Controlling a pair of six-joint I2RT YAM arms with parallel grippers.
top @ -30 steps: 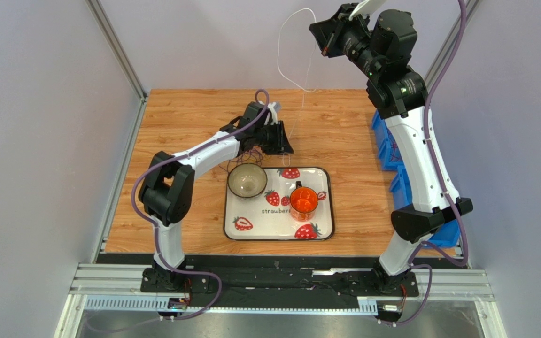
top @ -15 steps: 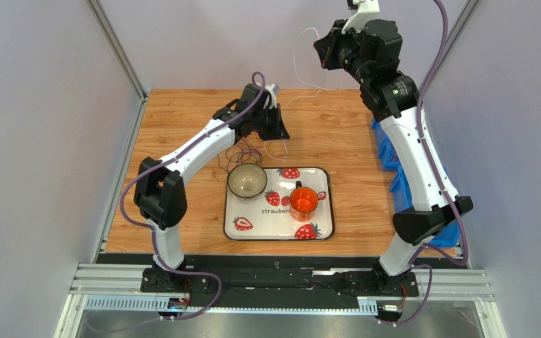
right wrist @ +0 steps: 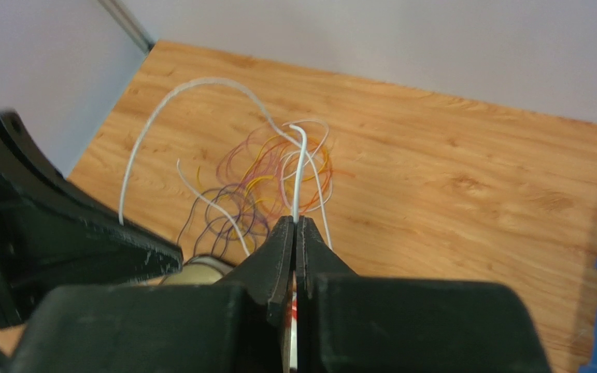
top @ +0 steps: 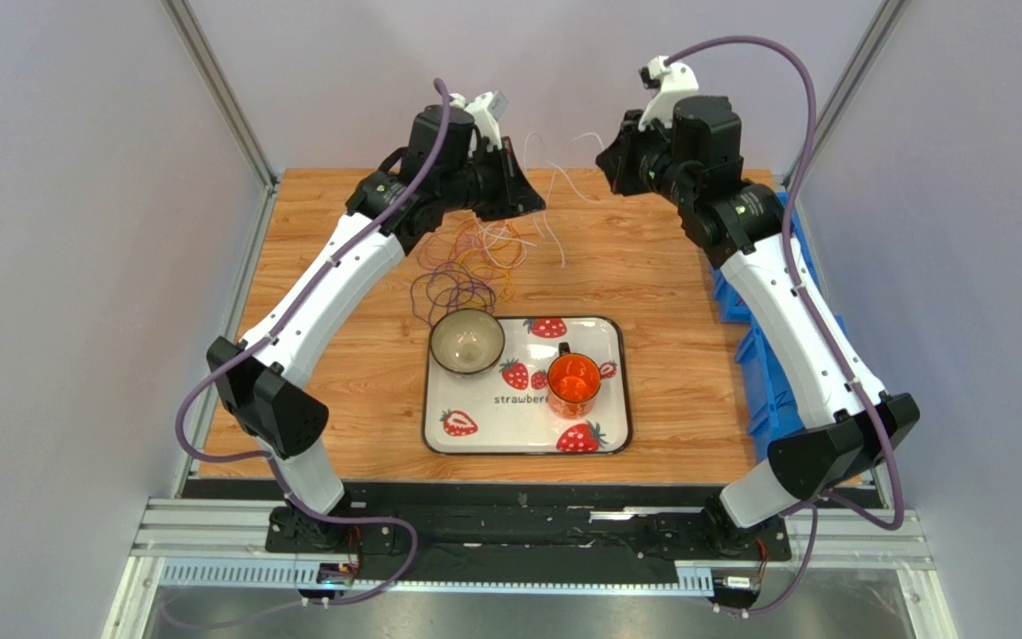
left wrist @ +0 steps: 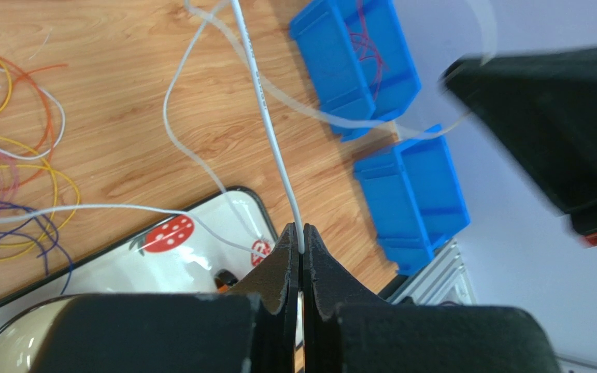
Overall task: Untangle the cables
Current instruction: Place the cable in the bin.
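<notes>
1. Left gripper [top: 526, 191] and right gripper [top: 606, 156] face each other near the table's [top: 650, 266] far edge.
2. Cables [top: 466, 266]: coloured tangle lying behind the bowl [top: 466, 342].
3. Tray [top: 619, 400] carrying the bowl and an orange cup [top: 574, 380].

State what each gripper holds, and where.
Left jaws pinch a white cable along its length, at their tips. Right jaws likewise pinch a white cable.
</notes>
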